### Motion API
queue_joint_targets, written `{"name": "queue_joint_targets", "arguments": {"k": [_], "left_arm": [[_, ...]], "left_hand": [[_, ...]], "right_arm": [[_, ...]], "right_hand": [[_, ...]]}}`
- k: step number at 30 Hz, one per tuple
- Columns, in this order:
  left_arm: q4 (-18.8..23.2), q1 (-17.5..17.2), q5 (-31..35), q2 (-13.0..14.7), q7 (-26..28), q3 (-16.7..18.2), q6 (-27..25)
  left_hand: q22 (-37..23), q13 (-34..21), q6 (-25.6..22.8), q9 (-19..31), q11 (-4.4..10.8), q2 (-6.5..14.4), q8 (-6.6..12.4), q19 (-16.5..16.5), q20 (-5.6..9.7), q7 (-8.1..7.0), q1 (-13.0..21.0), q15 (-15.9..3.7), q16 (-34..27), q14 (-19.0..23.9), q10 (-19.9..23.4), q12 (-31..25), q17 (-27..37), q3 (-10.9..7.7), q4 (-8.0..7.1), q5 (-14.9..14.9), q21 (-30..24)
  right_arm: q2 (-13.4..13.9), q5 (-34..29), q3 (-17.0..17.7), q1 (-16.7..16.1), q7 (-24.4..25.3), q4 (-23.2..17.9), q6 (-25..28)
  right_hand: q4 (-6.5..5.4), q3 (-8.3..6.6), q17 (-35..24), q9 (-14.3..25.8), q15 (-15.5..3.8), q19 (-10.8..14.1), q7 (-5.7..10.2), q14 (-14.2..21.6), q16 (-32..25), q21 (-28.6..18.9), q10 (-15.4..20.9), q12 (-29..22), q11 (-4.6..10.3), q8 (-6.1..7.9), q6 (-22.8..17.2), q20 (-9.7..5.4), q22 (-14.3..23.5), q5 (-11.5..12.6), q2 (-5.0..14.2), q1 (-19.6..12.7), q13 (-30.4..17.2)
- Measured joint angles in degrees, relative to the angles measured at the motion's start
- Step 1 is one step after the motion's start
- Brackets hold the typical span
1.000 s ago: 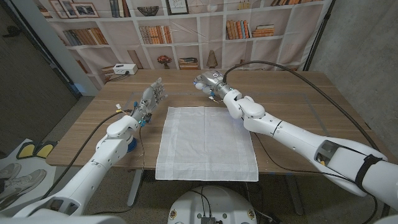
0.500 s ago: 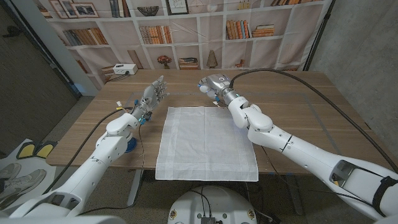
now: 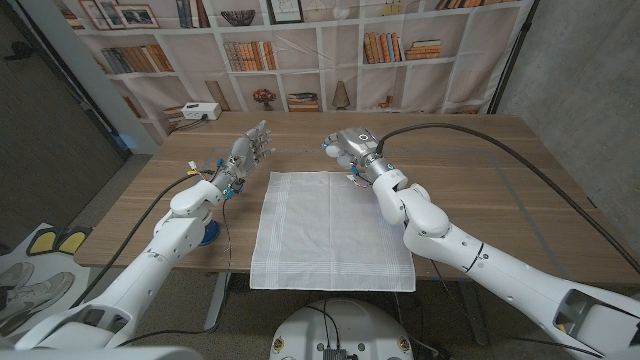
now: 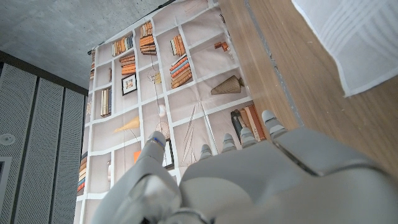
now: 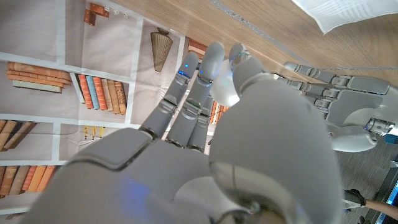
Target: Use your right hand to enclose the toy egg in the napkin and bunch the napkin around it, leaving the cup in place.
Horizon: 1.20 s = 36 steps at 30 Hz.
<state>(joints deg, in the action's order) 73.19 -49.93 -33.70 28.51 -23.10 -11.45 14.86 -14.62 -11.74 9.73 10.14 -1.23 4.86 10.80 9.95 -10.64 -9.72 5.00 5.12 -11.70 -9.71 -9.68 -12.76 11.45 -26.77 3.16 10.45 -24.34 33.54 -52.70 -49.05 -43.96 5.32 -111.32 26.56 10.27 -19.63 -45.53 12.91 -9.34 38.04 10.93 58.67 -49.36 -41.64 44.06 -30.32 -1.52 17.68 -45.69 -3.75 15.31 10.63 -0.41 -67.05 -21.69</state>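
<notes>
Toy egg [image 3: 329, 148], white, pinched in right hand [image 3: 347, 144] between thumb and fingers, held well above the desk [image 3: 500, 190] past the far edge of the napkin [image 3: 330, 228]; egg also seen at the fingertips in the right wrist view [image 5: 224, 87]. Napkin lies flat and unfolded at desk middle. Left hand [image 3: 245, 155] holds nothing, fingers spread and raised, just beside the napkin's far left corner. Bookshelf backdrop [image 3: 290, 50] behind desk.

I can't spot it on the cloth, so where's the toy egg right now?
In the head view the toy egg is held in the right hand, just past the middle of the napkin's far edge.
</notes>
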Motion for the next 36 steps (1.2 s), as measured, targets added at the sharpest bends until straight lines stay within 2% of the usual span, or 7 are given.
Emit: {"name": "queue_joint_targets", "arguments": {"k": [7, 16, 24, 36], "left_arm": [[-0.4, 0.4, 0.0, 0.0, -0.7, -0.3, 0.3], [-0.8, 0.8, -0.1, -0.1, -1.2, -0.6, 0.5], [-1.2, 1.3, 0.0, -0.2, -1.5, -0.8, 0.5], [-2.1, 2.3, 0.2, -0.5, -1.8, -1.3, 0.3]], "left_hand": [[0.0, 0.0, 0.0, 0.0, 0.00, 0.0, 0.00, 0.0, 0.00, 0.00, 0.0, 0.00, 0.0, 0.0, 0.0, 0.0, 0.0, 0.00, 0.00, 0.0, 0.0], [0.0, 0.0, 0.0, 0.0, 0.00, 0.0, 0.00, 0.0, 0.00, 0.00, 0.0, 0.00, 0.0, 0.0, 0.0, 0.0, 0.0, 0.00, 0.00, 0.0, 0.0], [0.0, 0.0, 0.0, 0.0, 0.00, 0.0, 0.00, 0.0, 0.00, 0.00, 0.0, 0.00, 0.0, 0.0, 0.0, 0.0, 0.0, 0.00, 0.00, 0.0, 0.0], [0.3, 0.0, 0.0, 0.0, 0.00, 0.0, 0.00, 0.0, 0.00, 0.00, 0.0, 0.00, 0.0, 0.0, 0.0, 0.0, 0.0, 0.00, 0.00, 0.0, 0.0]], "right_arm": [[1.2, -1.7, 0.8, -3.2, -1.3, -3.9, 1.5], [2.1, -3.3, 1.2, -5.9, -3.7, -6.5, 2.0], [2.2, -3.8, 1.0, -7.1, -5.8, -7.0, 1.5], [2.2, -4.2, 0.1, -7.1, -10.0, -6.1, -0.5]], "right_hand": [[0.00, 0.00, -0.3, 0.3, 0.01, -0.2, -0.20, 0.0, 0.2, -0.5, 0.0, 0.0, 0.00, -0.11, -0.2, 0.21, 0.0, 0.0, -0.01, 0.0, 0.0], [-0.25, 0.25, -0.3, 0.3, 0.01, -0.7, -0.20, 0.0, 0.8, -1.4, 0.0, 0.0, 0.00, -0.31, -0.2, 0.08, -0.1, 0.0, 0.00, -0.3, 0.0], [-0.25, 0.25, -0.5, 0.3, -0.19, -0.7, -0.20, 0.2, 1.3, -1.6, 0.0, 0.2, 0.00, -0.41, -0.2, 0.11, -0.1, 0.0, -0.01, -0.3, 0.0], [-0.24, 0.24, -0.5, 0.3, -0.19, -1.3, -0.21, 0.2, 1.7, -2.5, 0.0, 0.3, 0.00, -0.54, -0.2, 0.07, -0.1, -0.2, -0.02, -0.5, 0.0]]}}
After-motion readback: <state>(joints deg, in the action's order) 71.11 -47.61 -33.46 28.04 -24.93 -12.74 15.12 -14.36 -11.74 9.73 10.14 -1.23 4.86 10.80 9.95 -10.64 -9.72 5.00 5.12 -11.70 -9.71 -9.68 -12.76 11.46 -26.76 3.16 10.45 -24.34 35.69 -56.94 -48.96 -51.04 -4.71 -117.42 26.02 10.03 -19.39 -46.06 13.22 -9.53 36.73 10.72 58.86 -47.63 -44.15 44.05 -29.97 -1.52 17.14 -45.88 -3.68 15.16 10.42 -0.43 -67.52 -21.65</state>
